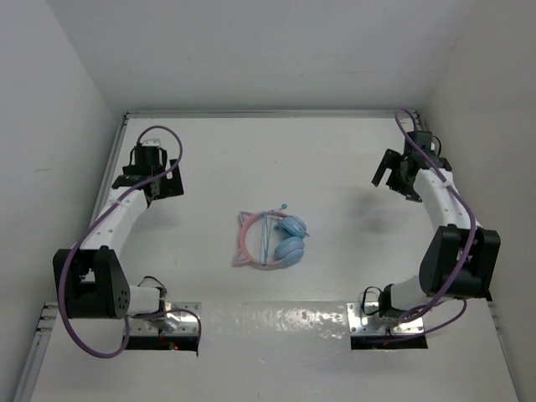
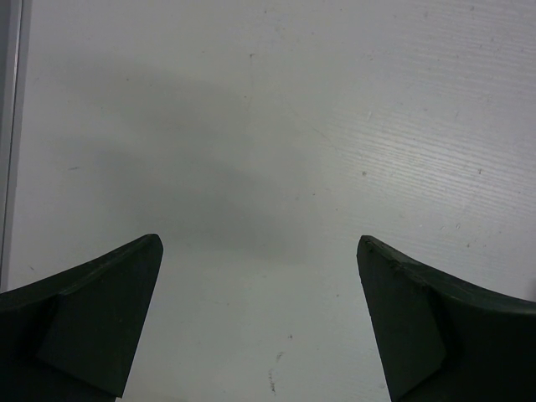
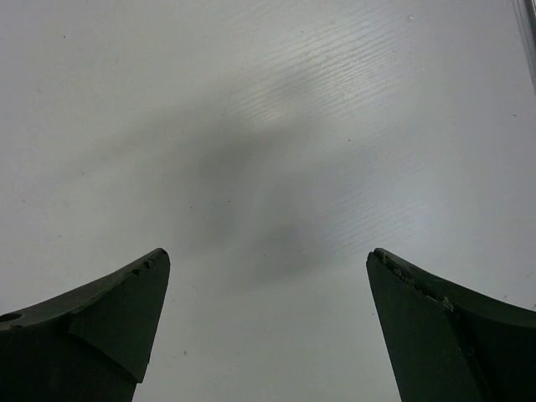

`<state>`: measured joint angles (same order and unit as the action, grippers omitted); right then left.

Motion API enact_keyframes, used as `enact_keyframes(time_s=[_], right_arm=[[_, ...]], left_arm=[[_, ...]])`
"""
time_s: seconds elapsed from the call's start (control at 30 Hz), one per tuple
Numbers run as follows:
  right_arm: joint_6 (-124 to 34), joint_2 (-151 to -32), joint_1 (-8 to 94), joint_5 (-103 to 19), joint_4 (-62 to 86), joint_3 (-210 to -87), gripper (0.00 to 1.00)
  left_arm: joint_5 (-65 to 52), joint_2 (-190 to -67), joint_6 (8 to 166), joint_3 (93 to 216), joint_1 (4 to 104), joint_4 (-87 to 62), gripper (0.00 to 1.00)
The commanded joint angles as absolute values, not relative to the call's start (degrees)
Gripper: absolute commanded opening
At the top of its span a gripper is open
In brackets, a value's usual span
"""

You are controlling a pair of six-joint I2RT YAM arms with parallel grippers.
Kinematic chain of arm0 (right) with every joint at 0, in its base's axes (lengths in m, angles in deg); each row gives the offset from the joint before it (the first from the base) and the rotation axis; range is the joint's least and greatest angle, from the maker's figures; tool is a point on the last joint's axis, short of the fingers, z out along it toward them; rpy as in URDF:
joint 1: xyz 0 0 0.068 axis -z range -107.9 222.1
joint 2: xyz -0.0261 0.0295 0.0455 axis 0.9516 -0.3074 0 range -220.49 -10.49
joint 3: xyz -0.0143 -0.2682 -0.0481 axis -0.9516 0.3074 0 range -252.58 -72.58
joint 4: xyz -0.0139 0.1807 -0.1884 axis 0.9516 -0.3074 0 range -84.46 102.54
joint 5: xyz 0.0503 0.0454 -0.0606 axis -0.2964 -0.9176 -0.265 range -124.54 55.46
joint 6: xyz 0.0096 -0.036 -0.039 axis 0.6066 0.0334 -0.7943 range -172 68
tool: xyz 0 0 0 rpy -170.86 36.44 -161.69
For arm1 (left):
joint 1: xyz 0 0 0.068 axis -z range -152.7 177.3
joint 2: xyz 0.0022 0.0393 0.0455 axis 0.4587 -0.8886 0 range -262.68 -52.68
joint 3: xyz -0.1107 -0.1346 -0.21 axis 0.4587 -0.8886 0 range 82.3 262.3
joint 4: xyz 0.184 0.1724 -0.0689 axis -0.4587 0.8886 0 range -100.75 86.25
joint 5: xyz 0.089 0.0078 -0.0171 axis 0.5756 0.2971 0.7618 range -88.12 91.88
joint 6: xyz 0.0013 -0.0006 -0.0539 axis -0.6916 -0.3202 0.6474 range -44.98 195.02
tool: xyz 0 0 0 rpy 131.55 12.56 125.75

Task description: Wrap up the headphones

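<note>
The headphones (image 1: 270,239) lie flat in the middle of the white table, pink cat-ear headband to the left, two light blue ear cups to the right, with the thin teal cable wound across the band. My left gripper (image 1: 152,174) hovers far off at the back left, jaws wide apart and empty; in its wrist view (image 2: 260,243) only bare table shows between the fingers. My right gripper (image 1: 395,177) hangs at the back right, also open and empty, its wrist view (image 3: 268,255) showing only white surface and its own shadow.
White walls (image 1: 50,126) enclose the table on the left, back and right. A metal rail (image 2: 10,134) runs along the table's left edge. Purple robot cables (image 1: 456,201) loop along both arms. The arm bases (image 1: 167,318) sit at the near edge.
</note>
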<state>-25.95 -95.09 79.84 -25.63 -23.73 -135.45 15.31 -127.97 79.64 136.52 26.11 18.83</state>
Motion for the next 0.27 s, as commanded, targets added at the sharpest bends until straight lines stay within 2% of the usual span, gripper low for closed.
enact_keyframes(time_s=[0.0, 0.23], right_arm=[[-24.75, -93.99, 79.92, -24.87, -21.38, -135.34, 0.99], [-26.33, -91.27, 79.92, -26.98, -18.05, -131.66, 0.99]], left_arm=[[15.23, -127.65, 80.29, 136.53, 25.63, 17.20, 1.00], [15.41, -127.65, 80.20, 135.92, 25.63, 16.93, 1.00]])
